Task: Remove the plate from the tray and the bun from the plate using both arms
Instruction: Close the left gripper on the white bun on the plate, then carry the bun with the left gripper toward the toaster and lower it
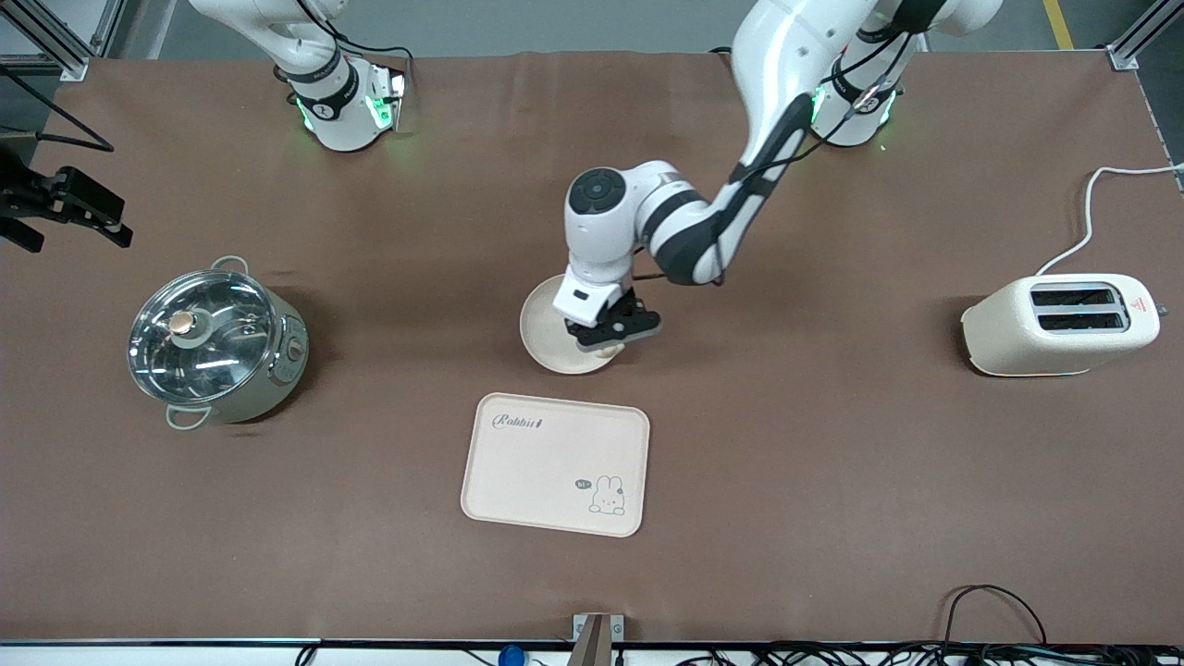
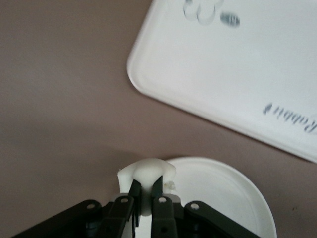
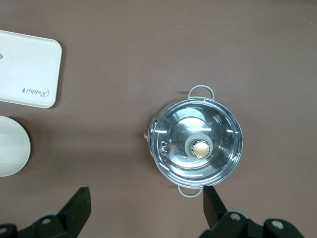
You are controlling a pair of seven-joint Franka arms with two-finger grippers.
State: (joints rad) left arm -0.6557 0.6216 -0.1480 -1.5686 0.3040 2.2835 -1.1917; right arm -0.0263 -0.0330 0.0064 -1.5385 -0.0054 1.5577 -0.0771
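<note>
Front view first: the left arm comes down from its base and bends over the middle of the table, its wrist pointing straight down. The left gripper (image 1: 606, 344) sits over the plate (image 1: 539, 331), at the plate's 4 o'clock edge, jaws closed on the bun (image 1: 608, 351). The plate is already off the tray (image 1: 555, 463) and rests on the table, farther from the front camera than the tray, roughly at the tray's 12 o'clock and near it without touching. The tray has nothing in it, just the rabbit print. The right arm waits: its base section shows here, and its gripper pokes in at the left edge. A lidded steel pot (image 1: 215, 346) stands toward the right arm's end of the table, a toaster (image 1: 1060, 324) toward the left arm's end.

Left wrist view: the fingers (image 2: 132, 194) pinch the bun (image 2: 146, 173) right over the plate's (image 2: 223, 191) rim. The tray (image 2: 218, 74) lies close by.

Right wrist view: the right gripper (image 3: 146, 208) hangs high over the table beside the pot (image 3: 197, 148), jaws spread wide, holding nothing. The pot's glass lid is on. The plate (image 3: 12, 146) and tray (image 3: 29, 74) peek in at the edge.
</note>
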